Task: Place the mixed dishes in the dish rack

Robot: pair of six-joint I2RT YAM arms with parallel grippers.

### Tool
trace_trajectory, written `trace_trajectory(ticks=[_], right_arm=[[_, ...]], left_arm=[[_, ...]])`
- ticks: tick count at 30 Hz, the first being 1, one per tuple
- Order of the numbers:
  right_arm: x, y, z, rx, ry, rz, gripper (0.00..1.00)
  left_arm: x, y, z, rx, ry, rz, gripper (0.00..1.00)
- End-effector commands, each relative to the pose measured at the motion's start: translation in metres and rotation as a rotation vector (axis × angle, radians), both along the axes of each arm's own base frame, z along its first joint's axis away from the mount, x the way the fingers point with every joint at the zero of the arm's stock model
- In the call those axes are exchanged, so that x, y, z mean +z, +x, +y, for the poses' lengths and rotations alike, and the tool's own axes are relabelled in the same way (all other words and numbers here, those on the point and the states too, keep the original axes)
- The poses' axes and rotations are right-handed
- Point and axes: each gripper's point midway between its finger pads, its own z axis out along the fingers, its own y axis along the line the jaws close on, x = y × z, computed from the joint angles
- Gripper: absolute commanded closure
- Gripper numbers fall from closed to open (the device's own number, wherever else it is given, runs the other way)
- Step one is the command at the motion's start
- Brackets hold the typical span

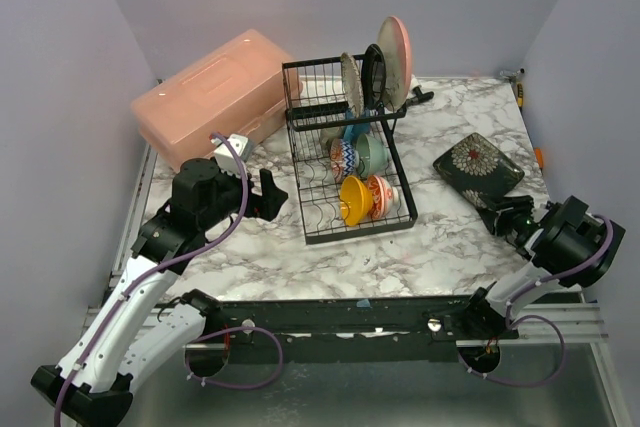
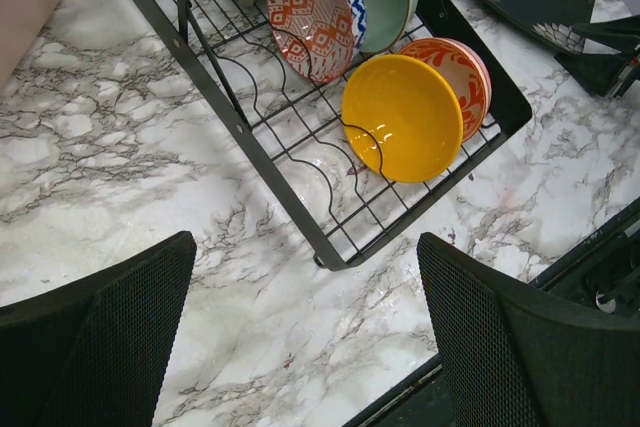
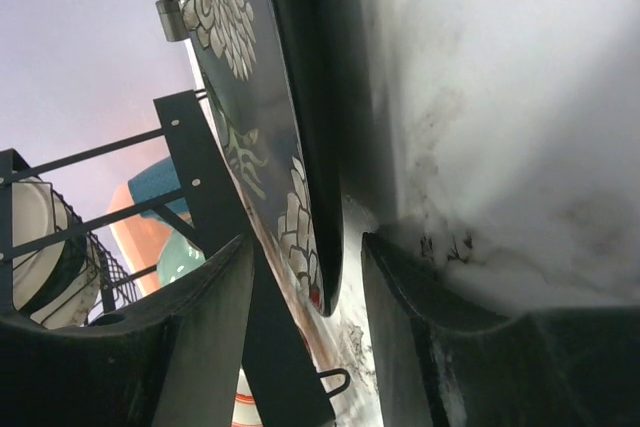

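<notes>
The black wire dish rack (image 1: 305, 197) holds a yellow bowl (image 1: 352, 199), a red-patterned bowl (image 1: 381, 195), a mint green bowl (image 1: 372, 153), a blue-patterned bowl (image 1: 343, 159) and upright plates, among them a large pink-cream plate (image 1: 395, 47). To its right a dark floral square plate (image 1: 478, 169) lies on the marble table. My right gripper (image 1: 505, 219) is at that plate's near corner, and the plate's edge (image 3: 300, 147) sits between its open fingers with a gap showing. Left of the rack's front corner, my left gripper (image 2: 305, 337) hovers wide open over bare marble.
A salmon-pink plastic box (image 1: 210, 97) stands at the back left. A small white object (image 1: 233, 141) beside it is the camera on my left arm. The table's near edge rail (image 1: 350, 307) runs just in front of both arms.
</notes>
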Motion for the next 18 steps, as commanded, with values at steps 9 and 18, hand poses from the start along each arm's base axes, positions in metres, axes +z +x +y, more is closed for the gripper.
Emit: trace_trajectory(ticks=[9, 18], right_arm=[[-0.021, 0.024, 0.002, 0.011, 0.02, 0.033, 0.61], [-0.017, 0.032, -0.001, 0.009, -0.03, 0.042, 1.0]], left_arm=[[-0.001, 0.001, -0.003, -0.015, 0.001, 0.002, 0.09], [-0.002, 0.001, -0.004, -0.015, 0.003, 0.007, 0.09]])
